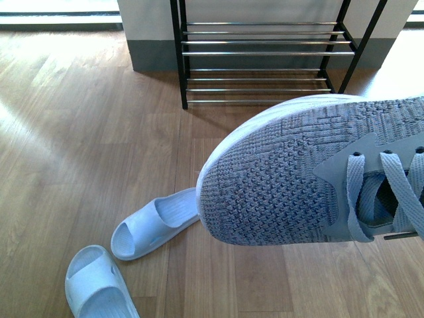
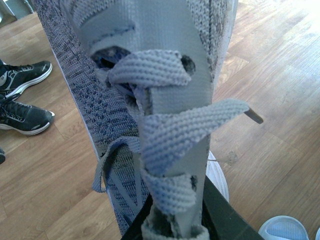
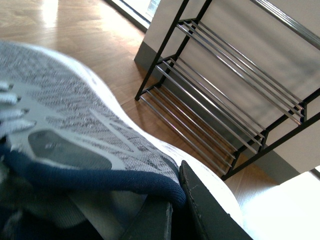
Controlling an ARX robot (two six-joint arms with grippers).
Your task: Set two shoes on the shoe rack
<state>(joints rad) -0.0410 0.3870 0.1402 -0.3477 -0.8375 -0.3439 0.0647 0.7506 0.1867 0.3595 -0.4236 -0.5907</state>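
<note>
Grey sneaker [image 1: 291,179] aloft: carry-to-rack step under way, nothing placed yet.
Sneaker fills the front view close up, toe pointing left, clear of the wood floor [image 1: 79,132]. Shoe rack [image 1: 265,53] stands ahead, well apart. Right gripper [image 3: 175,205] is pinched on the navy collar. Left gripper [image 2: 180,215] is closed across a sneaker tongue below the laces; same shoe or its mate, cannot tell. Slide sandals [image 1: 156,222] lie on the floor, untouched. Next, by my reckoning: carry forward, level the sole, lower it across a tier's rods.
</note>
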